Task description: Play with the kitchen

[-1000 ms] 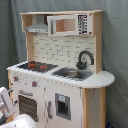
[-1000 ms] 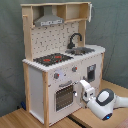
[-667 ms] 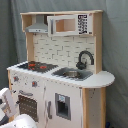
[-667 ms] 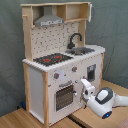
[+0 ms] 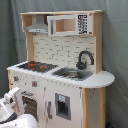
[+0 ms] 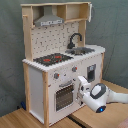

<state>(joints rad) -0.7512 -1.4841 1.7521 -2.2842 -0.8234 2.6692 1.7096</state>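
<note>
The tall white and light-wood toy kitchen stands upright on a wooden tabletop, before a grey curtain in both exterior views. In the second exterior view, the white robot arm's gripper sits just in front of the windowed oven door, near its handle; whether it touches the door cannot be told, nor whether the claw is spread or pressed together. In the first exterior view, the arm is cut off at the lower left corner, hiding part of the oven. The black faucet rises behind the sink.
</note>
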